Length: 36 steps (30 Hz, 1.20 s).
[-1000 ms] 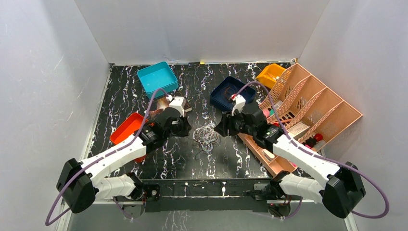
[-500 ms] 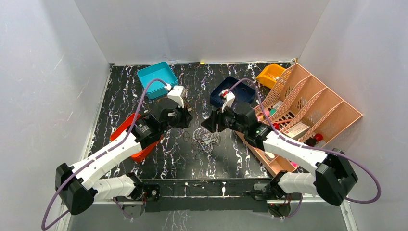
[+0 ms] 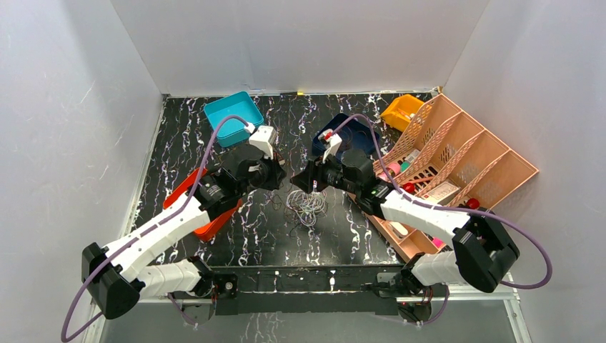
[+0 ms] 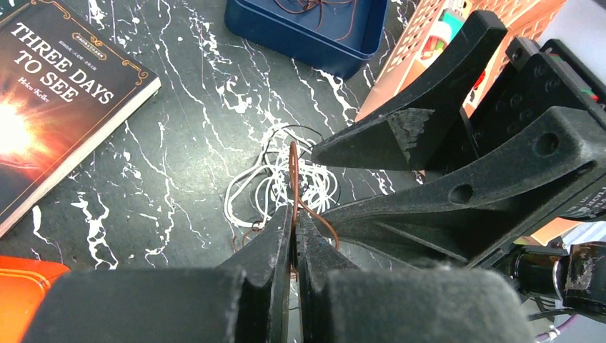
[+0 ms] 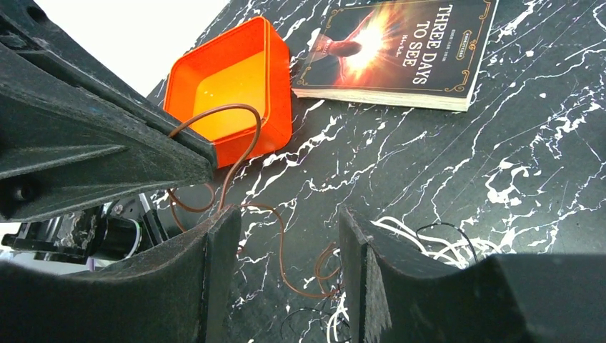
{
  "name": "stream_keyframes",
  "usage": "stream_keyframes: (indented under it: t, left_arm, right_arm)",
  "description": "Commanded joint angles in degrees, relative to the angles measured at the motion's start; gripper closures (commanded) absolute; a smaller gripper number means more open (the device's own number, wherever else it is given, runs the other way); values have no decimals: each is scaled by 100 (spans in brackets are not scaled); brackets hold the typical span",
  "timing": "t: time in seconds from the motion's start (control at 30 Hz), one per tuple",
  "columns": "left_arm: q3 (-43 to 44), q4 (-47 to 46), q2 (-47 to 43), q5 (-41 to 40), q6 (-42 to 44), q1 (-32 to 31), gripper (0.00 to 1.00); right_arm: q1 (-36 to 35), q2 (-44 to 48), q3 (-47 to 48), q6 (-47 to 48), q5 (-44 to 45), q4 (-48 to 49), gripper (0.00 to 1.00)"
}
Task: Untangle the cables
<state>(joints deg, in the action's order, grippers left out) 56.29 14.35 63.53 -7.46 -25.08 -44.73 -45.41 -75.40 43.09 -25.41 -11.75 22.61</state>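
From the overhead camera I see the cables (image 3: 306,204) lying as a loose whitish and dark tangle near the middle of the black marbled table (image 3: 261,236). Both arms reach in over the tangle's 12 o'clock edge. My left gripper (image 3: 281,176) comes in from 10 o'clock and my right gripper (image 3: 299,181) from 2 o'clock, their tips close together just above the heap. On the left wrist camera the left gripper's jaws are pressed together, pinching a brown cable (image 4: 294,171) that rises out of the white loops, while the rest of the tangle lies on the table below. The right gripper's jaws stand spread, with nothing clamped between them. On its own wrist camera the brown strand arcs from the left gripper's tip down past one right finger (image 5: 221,250), and I cannot tell whether it touches it. Around the heap, a teal tray (image 3: 234,116) sits at 11 o'clock. A navy tray (image 4: 307,32) at 1 o'clock holds a thin brown wire, and a yellow bin (image 3: 401,111) lies farther out that way. A peach mesh rack (image 3: 472,153) is at 3 o'clock and an orange tray (image 5: 236,82) at 9 o'clock. The book "Three Days to See" (image 4: 61,100) lies flat at 10 o'clock.
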Motion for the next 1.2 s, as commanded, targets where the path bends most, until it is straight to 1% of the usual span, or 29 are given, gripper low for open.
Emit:
stream_keyframes:
  t: [0.0, 0.3, 0.43, 0.6, 0.7, 0.97, 1.17]
  left_arm:
    - [407, 121, -126, -96, 56, 38, 100]
    - [1265, 407, -101, -408, 341, 42, 100]
    - [1587, 445, -95, -477, 462, 35, 100]
    - [1915, 470, -28, -493, 603, 39, 100]
    - [2079, 481, 29, -493, 665, 35, 100]
    - [2437, 503, 149, -340, 732, 39, 100]
    - [2742, 533, 174, -269, 746, 35, 100]
  right_arm:
    - [-16, 162, 153, -6, 212, 351, 39]
    - [-21, 362, -316, 154, 304, 409, 38]
    - [-21, 324, -427, 362, -51, 702, 37]
    - [-21, 128, -484, 669, -820, 1242, 34]
    - [-21, 27, -564, 860, -1033, 1549, 32]
    - [-20, -430, -223, 1381, -1170, 1708, 31]
    - [-21, -1017, -82, 1086, -1205, 2226, 30]
